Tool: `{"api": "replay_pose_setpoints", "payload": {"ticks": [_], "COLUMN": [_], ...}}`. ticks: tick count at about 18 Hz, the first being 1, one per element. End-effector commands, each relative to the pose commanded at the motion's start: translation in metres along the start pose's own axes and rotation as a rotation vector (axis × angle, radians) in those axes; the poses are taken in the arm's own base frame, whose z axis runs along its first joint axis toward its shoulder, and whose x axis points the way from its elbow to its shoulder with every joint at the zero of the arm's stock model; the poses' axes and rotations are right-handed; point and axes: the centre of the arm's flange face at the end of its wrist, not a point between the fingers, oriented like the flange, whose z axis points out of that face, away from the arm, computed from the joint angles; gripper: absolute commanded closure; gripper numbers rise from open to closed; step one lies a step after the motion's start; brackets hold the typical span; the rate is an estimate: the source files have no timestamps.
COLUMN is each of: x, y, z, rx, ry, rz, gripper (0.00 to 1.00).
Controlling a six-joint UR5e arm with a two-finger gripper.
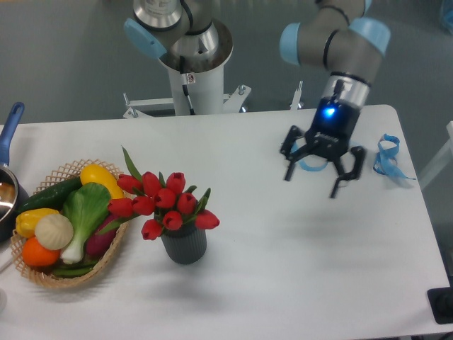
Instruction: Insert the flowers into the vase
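Standing on the white table (283, 269), the vase (184, 245) holds the flowers (164, 204); jaws spread, empty.

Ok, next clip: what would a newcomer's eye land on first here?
Probably the flowers, a red bunch standing in the dark ribbed vase at the table's front left. Next comes the wicker basket of colourful produce just left of it. Then the end effector, open with a blue light glowing above it, hangs over the table's right side near a blue ribbon.
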Motion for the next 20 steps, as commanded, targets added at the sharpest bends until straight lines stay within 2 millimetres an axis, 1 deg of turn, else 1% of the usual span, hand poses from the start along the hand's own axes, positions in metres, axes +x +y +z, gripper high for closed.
{"api": "replay_pose_setpoints", "payload": {"ticks": [1, 2, 4, 6, 7, 8, 9, 11, 12, 13, 15, 16, 17, 19, 20], "x": [-0.003, -0.005, -0.008, -0.019, -0.027, -0.032, -0.033, -0.019, -0.012, -0.005, 0.012, 0.016, 0.019, 0.022, 0.025], "y": [-0.001, -0.007, -0.018, -0.035, -0.039, -0.043, -0.047, -0.061, -0.061, -0.066, -0.085, -0.094, -0.109, -0.122, -0.125], "z": [-0.008, -0.02, -0.05, -0.079, -0.089, -0.095, -0.095, -0.08, -0.08, -0.083, -0.084, -0.086, -0.094, -0.1, -0.098], "rx": [-0.033, -0.04, -0.059, -0.127, -0.184, -0.247, -0.296, -0.336, -0.363, -0.387, -0.427, -0.424, -0.408, -0.362, -0.321], "ry": [-0.003, -0.012, 0.002, 0.053, 0.084, 0.111, 0.136, 0.19, 0.215, 0.225, 0.233, 0.222, 0.201, 0.165, 0.173], "rz": [-0.034, -0.054, -0.092, -0.129, -0.148, -0.152, -0.149, -0.125, -0.127, -0.117, -0.064, -0.054, -0.059, -0.158, -0.188], "gripper": [0.0, 0.0, 0.0, 0.0, 0.0, 0.0, 0.0, 0.0, 0.0, 0.0, 0.0, 0.0, 0.0, 0.0, 0.0]}}
